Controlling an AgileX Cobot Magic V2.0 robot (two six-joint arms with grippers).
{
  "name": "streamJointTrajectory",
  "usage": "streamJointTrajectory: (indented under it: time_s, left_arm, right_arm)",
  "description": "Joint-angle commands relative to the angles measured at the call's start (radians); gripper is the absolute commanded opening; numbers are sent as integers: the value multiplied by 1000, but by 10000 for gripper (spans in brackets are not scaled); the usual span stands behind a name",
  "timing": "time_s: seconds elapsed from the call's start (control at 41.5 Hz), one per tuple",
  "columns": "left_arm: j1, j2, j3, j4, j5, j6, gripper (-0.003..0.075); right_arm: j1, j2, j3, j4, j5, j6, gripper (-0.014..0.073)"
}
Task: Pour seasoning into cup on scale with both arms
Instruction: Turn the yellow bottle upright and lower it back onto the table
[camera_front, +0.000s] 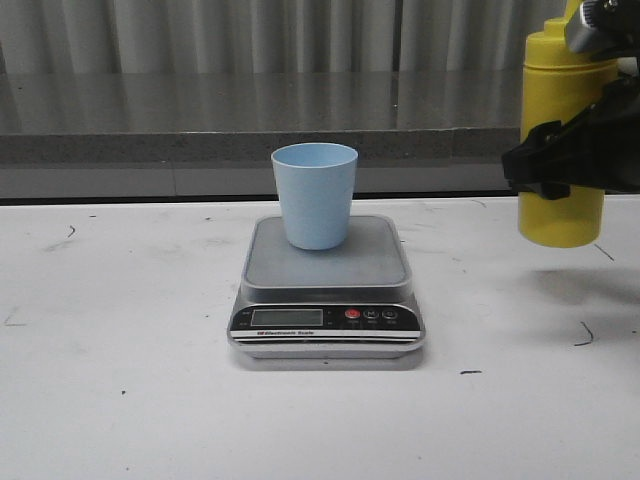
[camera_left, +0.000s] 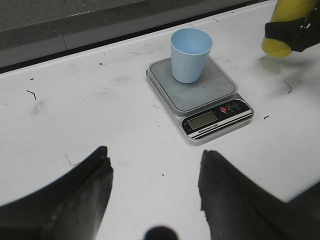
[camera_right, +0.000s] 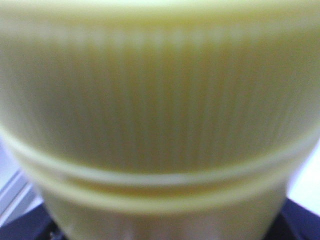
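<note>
The bottle (camera_front: 565, 140) hangs upright at the right edge of the front view, its base clear of the surface (camera_front: 120, 380), with a shadow below it; the top runs out of the frame there, so the nozzle cannot be seen. The right gripper (camera_front: 560, 165) is clamped round its middle, black fingers pressed on the yellow wall, and the right wrist view is filled by a blurred, ribbed yellow band of the bottle, so close that nothing else can be read from it. The cup (camera_front: 315, 195) stands upright in the middle of the front view on the platform of the scale (camera_front: 325, 300), well apart from the bottle and to its left. Its inside is hidden from the front; in the left wrist view, upper middle, the interior looks plain pale blue with nothing in it, though the bottom is hard to make out. The display is too small to read. The left gripper (camera_left: 155, 185) fills the lower part of its own view, fingers spread wide and holding nothing, back from the scale. By my reading, the cup is placed and the bottle is picked up; the pouring is most likely done, and the bottle is on its way back down to the table to be let go.
</note>
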Motion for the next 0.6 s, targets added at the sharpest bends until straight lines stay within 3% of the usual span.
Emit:
streamJointTrajectory:
  time_s: [0.0, 0.579]
  left_arm:
    - [-1, 5, -28, -4, -78, -11, 386]
    - [-1, 5, -28, -4, -78, -11, 386]
  right_arm:
    - [-10, 15, -59, 45, -165, -11, 310]
    - [-47, 217, -129, 20, -329, -26, 312]
